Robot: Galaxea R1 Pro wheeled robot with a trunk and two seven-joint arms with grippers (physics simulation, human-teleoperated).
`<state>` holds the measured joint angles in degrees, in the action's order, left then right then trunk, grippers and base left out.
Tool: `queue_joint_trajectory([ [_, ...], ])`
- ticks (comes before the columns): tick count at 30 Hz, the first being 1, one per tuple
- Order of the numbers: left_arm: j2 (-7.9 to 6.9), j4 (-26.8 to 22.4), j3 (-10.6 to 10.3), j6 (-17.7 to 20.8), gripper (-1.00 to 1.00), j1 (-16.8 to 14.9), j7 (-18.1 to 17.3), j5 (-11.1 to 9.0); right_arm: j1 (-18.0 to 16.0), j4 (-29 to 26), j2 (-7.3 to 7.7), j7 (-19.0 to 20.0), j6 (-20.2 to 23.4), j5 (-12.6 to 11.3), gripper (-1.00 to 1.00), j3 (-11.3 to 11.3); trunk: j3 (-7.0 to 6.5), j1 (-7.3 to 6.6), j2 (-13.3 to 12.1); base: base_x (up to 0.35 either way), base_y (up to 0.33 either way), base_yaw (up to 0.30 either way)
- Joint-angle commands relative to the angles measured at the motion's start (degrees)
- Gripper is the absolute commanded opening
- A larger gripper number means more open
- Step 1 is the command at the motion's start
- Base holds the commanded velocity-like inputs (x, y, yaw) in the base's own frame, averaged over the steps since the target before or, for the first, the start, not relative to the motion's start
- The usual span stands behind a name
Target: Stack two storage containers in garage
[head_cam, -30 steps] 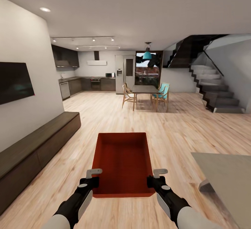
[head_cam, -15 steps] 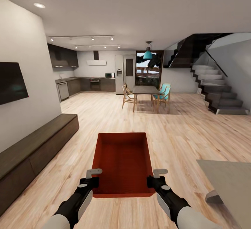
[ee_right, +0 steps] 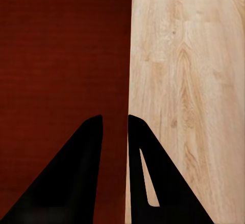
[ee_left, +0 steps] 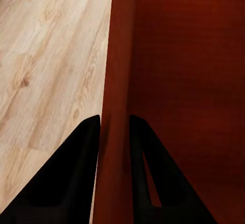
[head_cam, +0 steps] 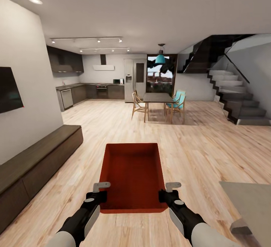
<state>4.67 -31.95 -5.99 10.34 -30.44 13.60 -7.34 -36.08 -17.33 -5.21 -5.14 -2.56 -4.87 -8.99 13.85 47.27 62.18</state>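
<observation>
A robot carries one red-orange storage container [head_cam: 132, 175] in front of its body, held level above the light wood-plank floor [head_cam: 195, 141] of the living room. The left gripper [head_cam: 98, 191] is clenched on the bin's left wall near the close corner; the left wrist view shows that wall [ee_left: 115, 106] pinched between the two dark fingers [ee_left: 76, 162]. The right gripper [head_cam: 168, 191] grasps the right wall the same way, its fingers [ee_right: 84, 152] straddling the rim.

A long dark low bench [head_cam: 34, 160] runs along the left wall under a black TV [head_cam: 9, 93]. Far ahead are a dining table [head_cam: 157, 97] with chairs, a kitchen [head_cam: 94, 87] to the far left, and a staircase [head_cam: 233, 93] to the far right. A pale table corner [head_cam: 250, 205] sits near right.

The step in hand appears to be the carry toward the garage. The next move likely calls for steady driving with both grips held firm, steering clear of the bench and the pale table.

No brands, labels or readable writing can be seen.
</observation>
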Motion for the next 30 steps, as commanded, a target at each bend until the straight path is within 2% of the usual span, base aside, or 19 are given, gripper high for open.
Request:
queue_joint_trajectory([
  [1, -0.1, -0.3, 0.5, -0.5, -1.0, -0.1, 0.9, 0.6, 0.0, 0.2, 0.55, -1.1, -0.3, -0.6, -1.0, 1.1, 0.07, 0.04, 0.0, 0.322, 0.0, 0.0],
  [30, -0.1, -0.3, 0.5, -0.4, -1.0, -0.1, 0.9, 0.5, 0.0, 0.2, 0.31, -1.1, -0.2, -0.6, -1.0, 1.0, 0.07, 0.04, 0.0, 0.322, 0.0, 0.0],
])
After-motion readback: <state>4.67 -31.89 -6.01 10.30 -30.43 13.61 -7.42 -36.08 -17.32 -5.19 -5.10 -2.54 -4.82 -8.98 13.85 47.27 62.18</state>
